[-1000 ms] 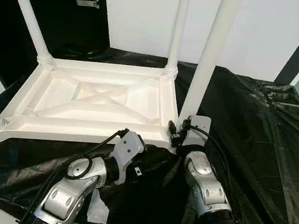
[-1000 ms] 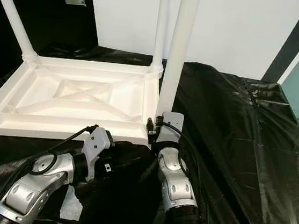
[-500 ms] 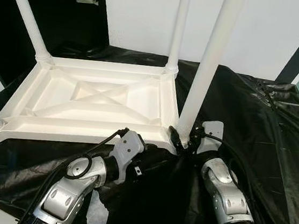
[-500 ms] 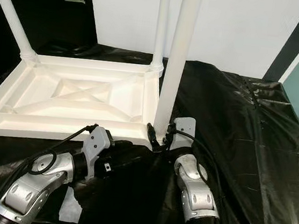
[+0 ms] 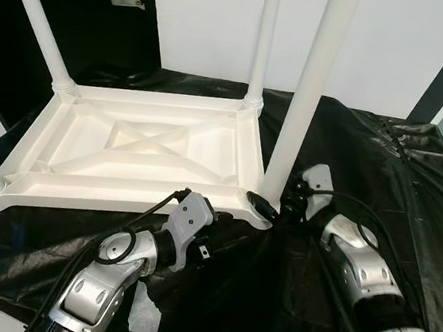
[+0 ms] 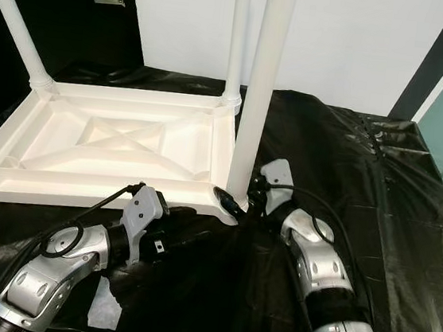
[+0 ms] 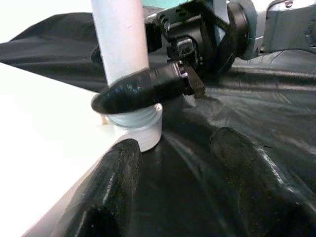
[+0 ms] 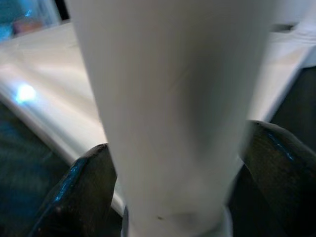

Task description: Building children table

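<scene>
The right gripper (image 5: 268, 209) has its two black fingers (image 7: 143, 89) spread around the base of the near-right leg (image 5: 305, 103), one on each side, open around it just above the threaded collar at the corner of the tabletop (image 5: 139, 153). The right wrist view confirms it: the white tube sits squarely between both pads. The left gripper (image 7: 187, 163) hovers low over the black sheet (image 5: 364, 174) just beside that same corner, fingers parted with nothing between them.

The tabletop lies upside down on the sheet-covered floor, ribs up, with a leg standing at each corner.

The whole thing looks like moulded plastic: light, stiff and hollow, with a smooth, probably slippery surface. The tall leg gives plenty of leverage, so a hold low down by the collar looks like the safest place, where twisting will not tilt it out of its socket.
</scene>
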You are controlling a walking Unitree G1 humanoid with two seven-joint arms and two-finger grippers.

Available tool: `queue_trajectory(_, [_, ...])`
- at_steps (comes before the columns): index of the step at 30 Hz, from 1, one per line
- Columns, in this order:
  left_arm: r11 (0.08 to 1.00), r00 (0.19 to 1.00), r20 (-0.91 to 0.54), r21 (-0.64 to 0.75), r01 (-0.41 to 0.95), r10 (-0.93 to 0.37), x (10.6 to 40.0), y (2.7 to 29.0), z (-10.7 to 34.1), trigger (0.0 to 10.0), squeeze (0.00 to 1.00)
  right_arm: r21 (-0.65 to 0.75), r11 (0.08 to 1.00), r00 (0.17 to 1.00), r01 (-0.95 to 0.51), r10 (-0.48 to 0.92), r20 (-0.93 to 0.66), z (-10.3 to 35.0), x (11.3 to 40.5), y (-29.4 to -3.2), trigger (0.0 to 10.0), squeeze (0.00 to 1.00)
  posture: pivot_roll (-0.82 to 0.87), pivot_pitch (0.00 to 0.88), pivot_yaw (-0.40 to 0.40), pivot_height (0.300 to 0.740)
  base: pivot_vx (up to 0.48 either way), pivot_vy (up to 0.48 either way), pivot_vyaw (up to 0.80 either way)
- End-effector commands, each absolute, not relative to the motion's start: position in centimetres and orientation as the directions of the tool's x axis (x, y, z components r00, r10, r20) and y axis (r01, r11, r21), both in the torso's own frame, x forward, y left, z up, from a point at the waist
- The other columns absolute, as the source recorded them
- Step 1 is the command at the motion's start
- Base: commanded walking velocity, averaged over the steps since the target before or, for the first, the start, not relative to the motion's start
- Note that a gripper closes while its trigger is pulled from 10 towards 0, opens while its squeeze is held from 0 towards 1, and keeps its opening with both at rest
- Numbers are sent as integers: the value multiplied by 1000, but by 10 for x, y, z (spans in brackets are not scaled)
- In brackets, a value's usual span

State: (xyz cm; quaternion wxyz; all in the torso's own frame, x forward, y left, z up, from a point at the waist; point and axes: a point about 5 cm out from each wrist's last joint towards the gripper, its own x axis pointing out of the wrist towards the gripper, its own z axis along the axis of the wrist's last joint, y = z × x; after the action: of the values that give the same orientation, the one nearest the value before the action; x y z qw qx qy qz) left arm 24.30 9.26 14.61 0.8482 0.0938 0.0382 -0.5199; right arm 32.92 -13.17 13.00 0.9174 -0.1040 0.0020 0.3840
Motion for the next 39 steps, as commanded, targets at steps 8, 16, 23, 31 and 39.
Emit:
queue_trajectory(8, [473, 491, -165, 136, 871, -856, 244, 95, 147, 10000, 0, -229, 587, 623, -777, 768, -146, 126, 336, -125, 0, 0, 37, 0, -32, 740, 0, 0, 0])
queue_trajectory(16, [479, 497, -163, 135, 867, -852, 244, 95, 147, 10000, 0, -235, 638, 677, -733, 715, -172, 118, 336, -133, 0, 0, 24, 0, -41, 740, 0, 0, 0])
queue_trajectory(23, [482, 497, -157, 124, 867, -853, 243, 91, 145, 10000, 0, -164, 786, 803, -595, 574, -160, 107, 328, -135, 10000, 0, 1, 0, -49, 740, 0, 0, 0])
queue_trajectory(31, [468, 479, -153, 104, 878, -864, 240, 87, 144, 10000, 0, -70, 927, 925, -368, 357, -128, 97, 313, -122, 10000, 0, -15, 0, -38, 740, 0, 0, 0])
queue_trajectory(39, [455, 466, -168, 104, 885, -869, 237, 88, 144, 10000, 0, 31, 999, 992, -10, 14, -126, 89, 295, -119, 10000, 0, 2, 0, -16, 740, 0, 0, 0])
